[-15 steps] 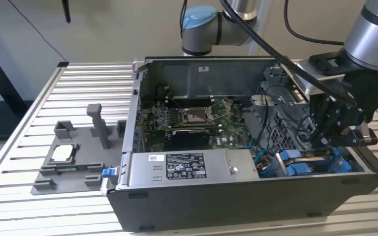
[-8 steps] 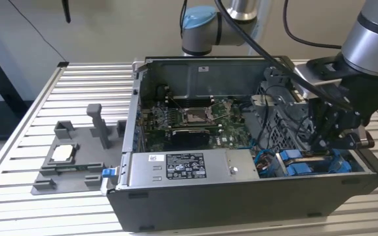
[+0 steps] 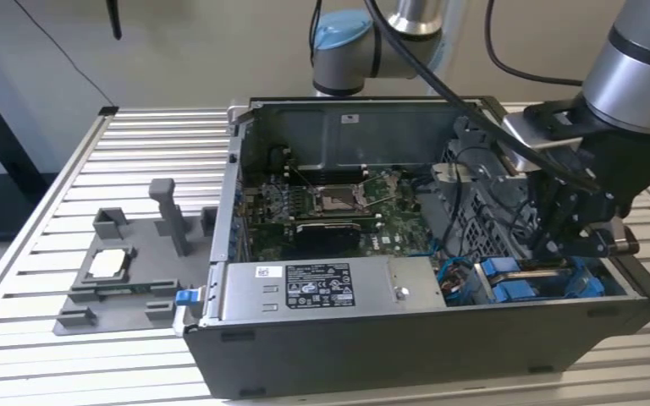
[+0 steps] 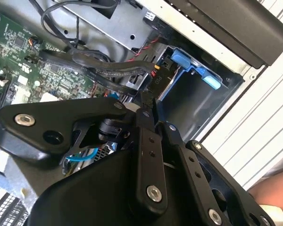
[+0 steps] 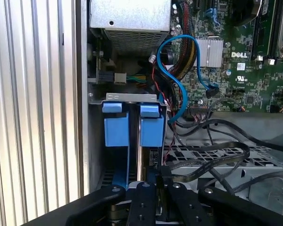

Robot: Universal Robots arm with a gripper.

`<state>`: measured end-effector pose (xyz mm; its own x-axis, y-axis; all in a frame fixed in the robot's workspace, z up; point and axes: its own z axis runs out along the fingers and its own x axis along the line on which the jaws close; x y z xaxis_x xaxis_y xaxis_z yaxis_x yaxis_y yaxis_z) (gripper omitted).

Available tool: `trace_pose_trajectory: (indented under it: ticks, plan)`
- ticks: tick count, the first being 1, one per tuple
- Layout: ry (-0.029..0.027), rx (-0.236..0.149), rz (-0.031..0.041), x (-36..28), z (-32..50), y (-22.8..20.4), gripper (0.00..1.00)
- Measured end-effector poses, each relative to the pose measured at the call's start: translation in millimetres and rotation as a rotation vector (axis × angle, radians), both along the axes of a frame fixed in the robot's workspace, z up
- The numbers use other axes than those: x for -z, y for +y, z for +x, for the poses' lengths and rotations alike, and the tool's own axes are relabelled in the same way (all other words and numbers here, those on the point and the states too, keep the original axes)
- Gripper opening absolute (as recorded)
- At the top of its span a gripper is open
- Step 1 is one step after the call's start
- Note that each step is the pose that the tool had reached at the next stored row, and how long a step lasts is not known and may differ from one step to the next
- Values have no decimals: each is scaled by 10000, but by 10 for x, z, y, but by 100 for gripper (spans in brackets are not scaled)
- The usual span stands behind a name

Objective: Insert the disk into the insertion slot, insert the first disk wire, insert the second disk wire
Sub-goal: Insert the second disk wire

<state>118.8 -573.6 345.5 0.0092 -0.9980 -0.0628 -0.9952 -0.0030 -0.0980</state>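
Slatted aluminium desk carrying an open computer case laid on its side; a grey fixture block sits on the desk to the exterior view's left of the case. Motherboard exposed in the middle, power-supply box along the near wall.

Arm reaches down into the drive-bay corner at the exterior view's right. Gripper hangs just above the blue carriers there.

First wrist view: two blue carrier frames stand side by side in the bay. A thin grey edge between the blue parts is probably the disk, so the disk appears seated in its slot, directly ahead of the gripper. Judgement: insertion step looks done or nearly so.

Fingers: drawn close together in the second wrist view, tips at a black connector on a flat black cable. Appears clamped on the connector, though the contact is partly hidden.

Wires: a blue data cable loops loose over the board. Cannot confirm either wire is plugged into the disk; judged work is on the first wire, second still outstanding.
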Motion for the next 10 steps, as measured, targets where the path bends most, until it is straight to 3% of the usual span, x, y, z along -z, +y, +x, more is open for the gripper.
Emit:
trace_pose_trajectory:
  ticks: [10]
  plan:
    - [-13,5,-13,42,0,18,16]
